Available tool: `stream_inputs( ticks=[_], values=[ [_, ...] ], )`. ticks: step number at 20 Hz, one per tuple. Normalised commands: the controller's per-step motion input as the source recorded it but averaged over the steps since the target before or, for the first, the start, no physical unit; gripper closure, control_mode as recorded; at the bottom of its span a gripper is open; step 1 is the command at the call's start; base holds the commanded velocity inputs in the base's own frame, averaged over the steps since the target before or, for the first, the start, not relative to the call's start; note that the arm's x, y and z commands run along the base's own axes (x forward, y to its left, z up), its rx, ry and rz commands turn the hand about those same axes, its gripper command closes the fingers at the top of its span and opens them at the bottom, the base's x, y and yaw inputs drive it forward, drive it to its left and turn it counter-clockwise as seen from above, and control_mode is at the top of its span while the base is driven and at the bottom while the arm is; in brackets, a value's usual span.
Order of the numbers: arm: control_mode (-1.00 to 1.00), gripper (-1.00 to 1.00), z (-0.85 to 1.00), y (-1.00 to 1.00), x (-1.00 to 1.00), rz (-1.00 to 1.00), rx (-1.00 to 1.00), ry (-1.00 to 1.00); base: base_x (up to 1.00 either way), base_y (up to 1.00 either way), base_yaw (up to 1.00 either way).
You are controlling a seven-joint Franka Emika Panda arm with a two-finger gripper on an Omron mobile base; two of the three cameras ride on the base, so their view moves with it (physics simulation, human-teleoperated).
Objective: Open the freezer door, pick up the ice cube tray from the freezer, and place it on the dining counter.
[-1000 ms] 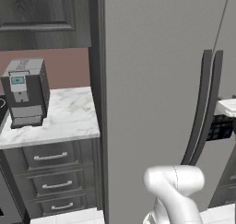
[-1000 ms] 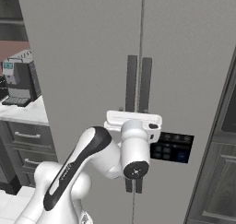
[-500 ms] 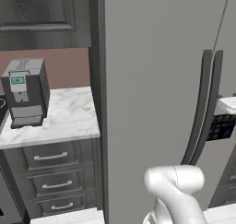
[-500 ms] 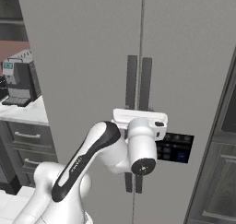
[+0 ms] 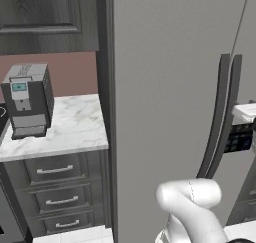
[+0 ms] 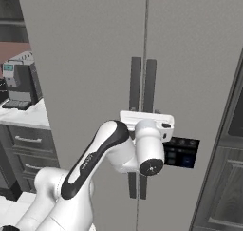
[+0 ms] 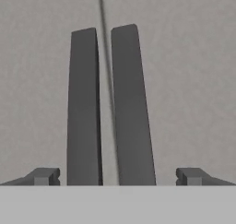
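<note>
Hand view: two dark bar handles [image 7: 83,108] stand upright side by side on the closed grey freezer door [image 7: 41,80], either side of the seam between the two panels. The gripper [image 7: 115,174] faces them with its jaws spread wide, holding nothing, one fingertip [image 7: 44,176] out beyond each bar. Left of the freezer [image 5: 165,87], a coffee machine [image 5: 27,99] sits on a marble counter [image 5: 75,129] over dark drawers [image 5: 55,187].
</note>
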Motion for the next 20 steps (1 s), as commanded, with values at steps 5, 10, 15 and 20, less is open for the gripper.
stream_inputs(
  ticks=[5,10,15,20],
  values=[
    [-1.00,-1.00,-0.18,-0.03,0.23,0.00,0.00,0.00,0.00,0.00,0.00],
    [-1.00,-1.00,-0.11,-0.10,0.17,0.00,0.00,0.00,0.00,0.00,0.00],
    [-1.00,-1.00,-0.05,-0.14,0.16,0.00,0.00,0.00,0.00,0.00,0.00],
    [-1.00,-1.00,-0.03,-0.07,0.14,0.00,0.00,0.00,0.00,0.00,0.00]
  ],
)
